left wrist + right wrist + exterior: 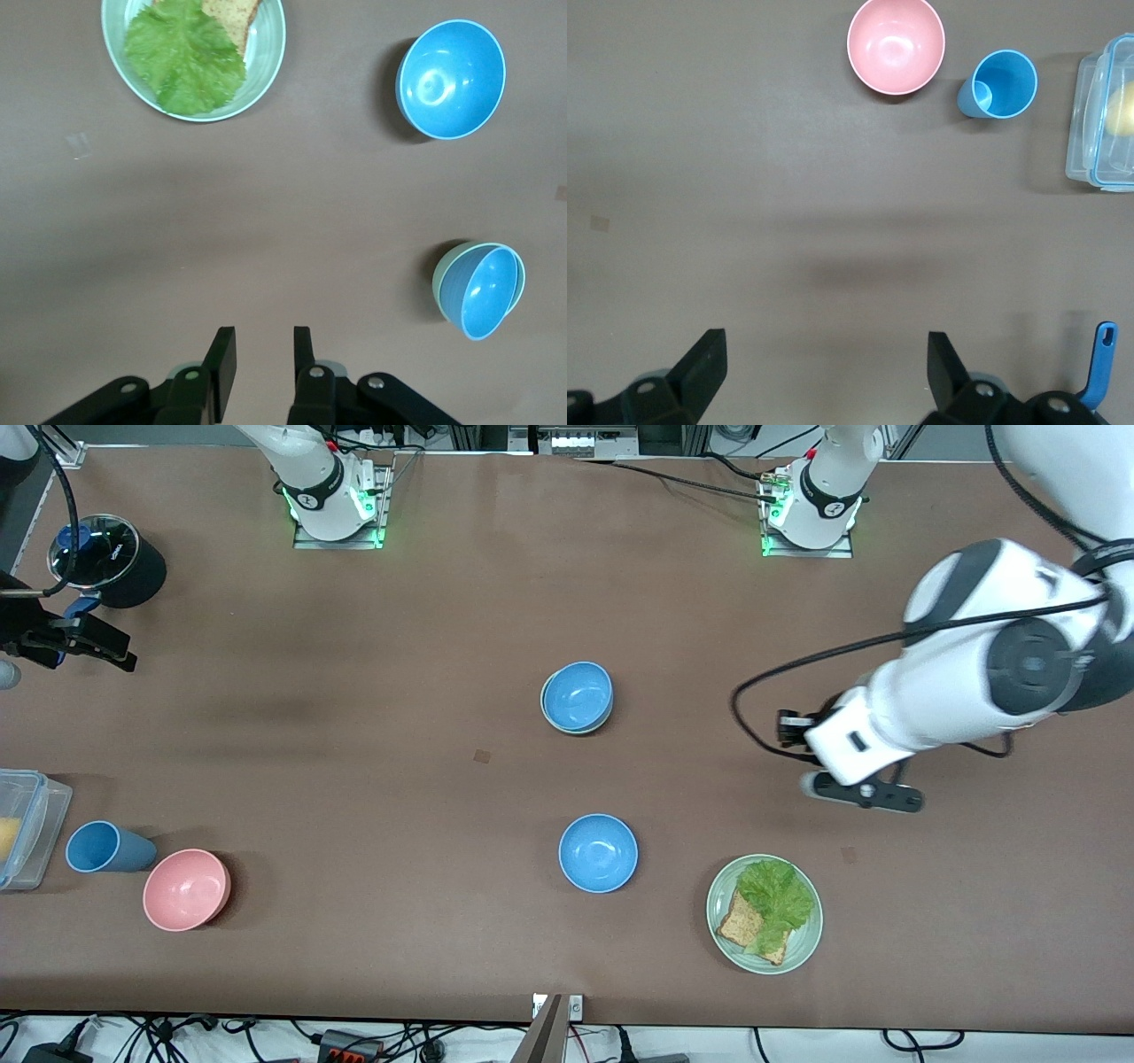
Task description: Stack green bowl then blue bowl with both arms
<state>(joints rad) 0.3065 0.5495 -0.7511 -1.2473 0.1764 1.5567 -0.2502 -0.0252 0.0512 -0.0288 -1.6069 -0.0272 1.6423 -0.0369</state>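
Observation:
A blue bowl (578, 694) sits nested in the green bowl (547, 714) at the table's middle, with only the green rim showing. The pair also shows in the left wrist view: the blue bowl (485, 292) tilted inside the green bowl (443, 276). A second blue bowl (598, 853) stands alone, nearer the front camera; it also shows in the left wrist view (452, 80). My left gripper (864, 793) is open and empty over bare table toward the left arm's end; its fingers (262, 347) stand a little apart. My right gripper (106, 646) is open wide and empty (826, 354) over the right arm's end.
A pale green plate (802, 939) with bread and lettuce lies near the front edge, below the left gripper in the front view. A pink bowl (186, 888), a blue cup (104, 847) and a clear container (27, 828) sit at the right arm's end. A black pot (111, 560) stands beside the right gripper.

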